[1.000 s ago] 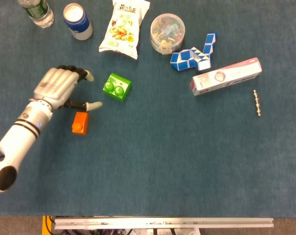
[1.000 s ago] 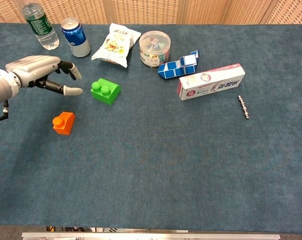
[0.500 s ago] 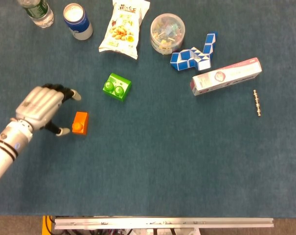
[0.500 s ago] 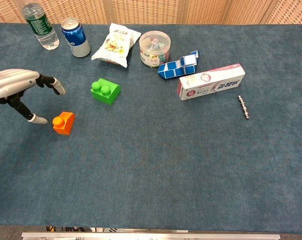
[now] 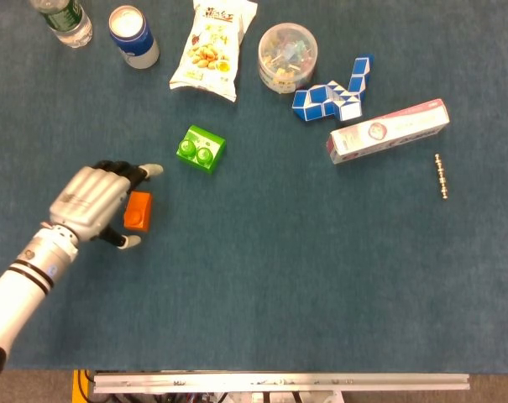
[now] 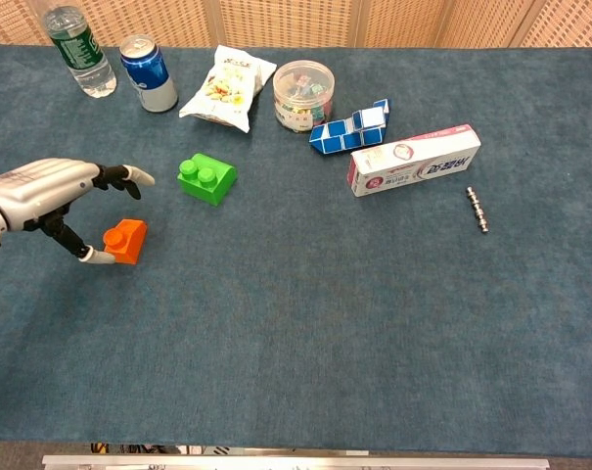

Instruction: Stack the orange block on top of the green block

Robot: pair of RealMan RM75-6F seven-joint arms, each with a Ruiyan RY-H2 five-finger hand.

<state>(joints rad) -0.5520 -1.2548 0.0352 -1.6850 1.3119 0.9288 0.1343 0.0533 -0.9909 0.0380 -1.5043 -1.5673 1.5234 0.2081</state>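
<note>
From the head view, the orange block (image 5: pixel 138 210) lies on the blue table (image 5: pixel 262 277), a small brick with a single round stud on top, its long side running up and down the picture. The left hand (image 5: pixel 94 201) sits just beside it on the left, fingers (image 5: pixel 144 170) spread past the block's upper end and the thumb (image 5: pixel 128 243) reaching under its lower end — whether either touches the block I cannot tell. The green block (image 5: pixel 201 149), a brighter brick with two studs, lies near, up and to the right, apart from both.

From the chest view, the orange block (image 6: pixel 126 240) rests flat on the cloth, stud up. The left hand (image 6: pixel 43 188) arches beside it with fingers apart, the thumb tip low at the block's near-left corner. The green block (image 6: pixel 206 179) stands free — nothing on it.
</note>
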